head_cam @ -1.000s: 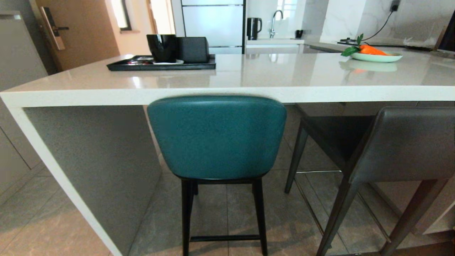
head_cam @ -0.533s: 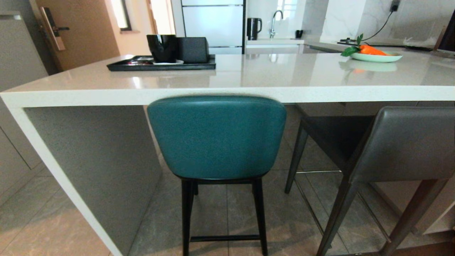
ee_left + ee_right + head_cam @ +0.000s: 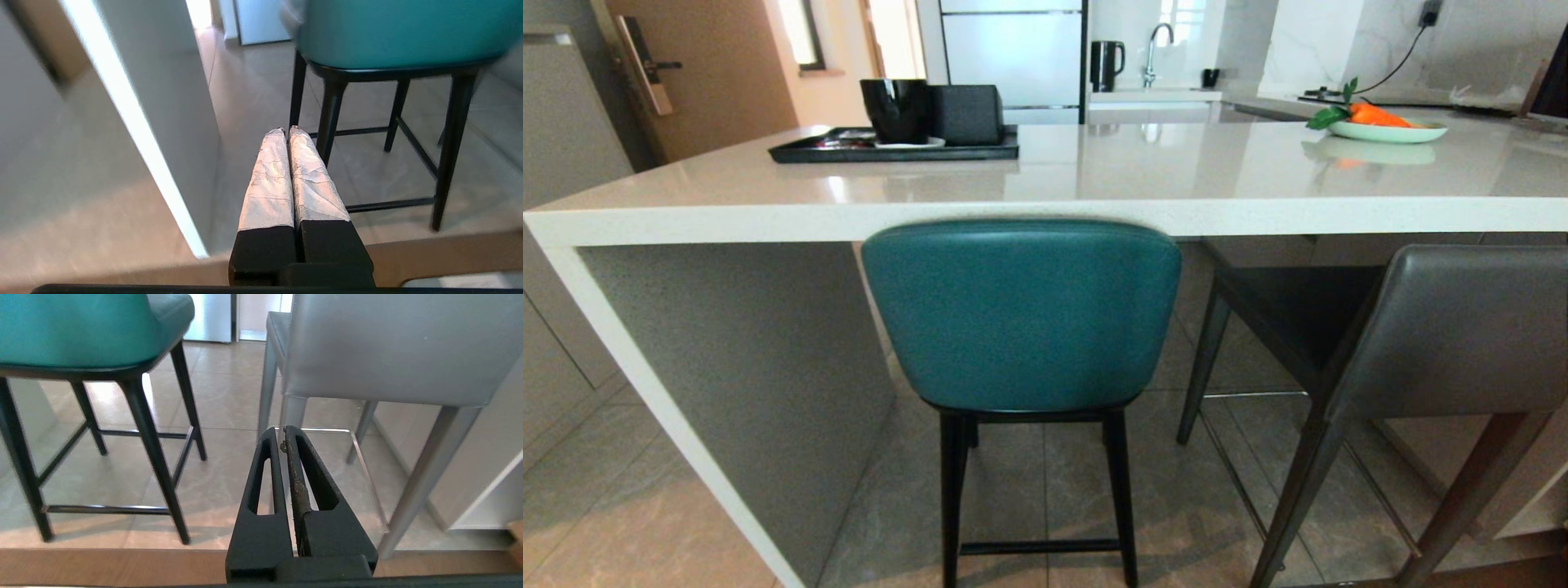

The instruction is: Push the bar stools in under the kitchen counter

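Note:
The teal bar stool [image 3: 1021, 314] stands with its back just in front of the front edge of the kitchen counter [image 3: 1045, 214]. To its right the dark grey bar stool [image 3: 1445, 331] stands partly under the counter, its back clear of the edge and angled. Neither arm shows in the head view. My left gripper [image 3: 286, 131] is shut and empty, held low, short of the teal stool's black legs [image 3: 330, 118]. My right gripper [image 3: 280, 433] is shut and empty, pointing at the grey stool's legs [image 3: 286, 416] and chrome footrest [image 3: 327, 430].
A black tray [image 3: 894, 147] with a black mug and box sits on the counter's left; a plate with a carrot [image 3: 1384, 126] on its right. The counter's grey side panel [image 3: 743, 384] stands left of the teal stool. Tiled floor lies around the stools.
None in the head view; both stools and the counter stay where they were.

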Tool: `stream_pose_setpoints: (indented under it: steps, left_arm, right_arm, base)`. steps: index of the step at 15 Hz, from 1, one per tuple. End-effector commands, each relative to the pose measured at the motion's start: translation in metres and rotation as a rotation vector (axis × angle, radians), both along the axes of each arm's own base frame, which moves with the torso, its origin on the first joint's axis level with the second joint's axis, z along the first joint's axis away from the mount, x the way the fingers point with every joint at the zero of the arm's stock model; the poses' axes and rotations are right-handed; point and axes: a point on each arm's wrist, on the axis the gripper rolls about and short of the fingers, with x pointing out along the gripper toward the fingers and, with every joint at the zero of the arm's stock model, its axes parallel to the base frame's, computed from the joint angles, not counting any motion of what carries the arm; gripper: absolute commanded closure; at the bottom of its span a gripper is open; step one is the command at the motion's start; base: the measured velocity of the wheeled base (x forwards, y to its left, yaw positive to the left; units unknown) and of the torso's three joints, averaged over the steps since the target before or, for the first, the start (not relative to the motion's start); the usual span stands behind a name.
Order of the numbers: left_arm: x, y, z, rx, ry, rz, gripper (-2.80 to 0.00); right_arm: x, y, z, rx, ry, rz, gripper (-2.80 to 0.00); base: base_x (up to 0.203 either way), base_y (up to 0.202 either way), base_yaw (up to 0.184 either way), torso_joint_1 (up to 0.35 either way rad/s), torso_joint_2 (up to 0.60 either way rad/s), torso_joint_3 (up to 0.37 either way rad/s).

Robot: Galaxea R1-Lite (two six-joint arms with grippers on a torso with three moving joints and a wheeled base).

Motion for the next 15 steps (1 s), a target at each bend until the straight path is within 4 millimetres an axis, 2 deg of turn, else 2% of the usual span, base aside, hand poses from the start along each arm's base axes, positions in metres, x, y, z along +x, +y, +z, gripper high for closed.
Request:
stream_pose_setpoints:
  steps: [1, 7, 15]
  left_arm:
    - [0.0005, 0.0010, -0.0039, -0.028, 0.039, 0.042, 0.00]
    - [0.0016, -0.0003, -0.0043, 0.085, 0.008, -0.008, 0.00]
    - [0.0018, 0.0002, -0.0041, 0.025, 0.007, 0.005, 0.00]
  right_arm:
    - [0.0021, 0.0000, -0.0070, 0.001, 0.026, 0.000, 0.00]
    - [0.0021, 0.0000, -0.0069, 0.005, 0.025, 0.001, 0.00]
    - [0.0020, 0.0000, -0.0066, 0.027, 0.023, 0.002, 0.00]
  base:
    - [0.000, 0.000, 0.000, 0.000, 0.00, 0.000]
    - [0.000, 0.000, 0.000, 0.000, 0.00, 0.000]
    - [0.000, 0.000, 0.000, 0.000, 0.00, 0.000]
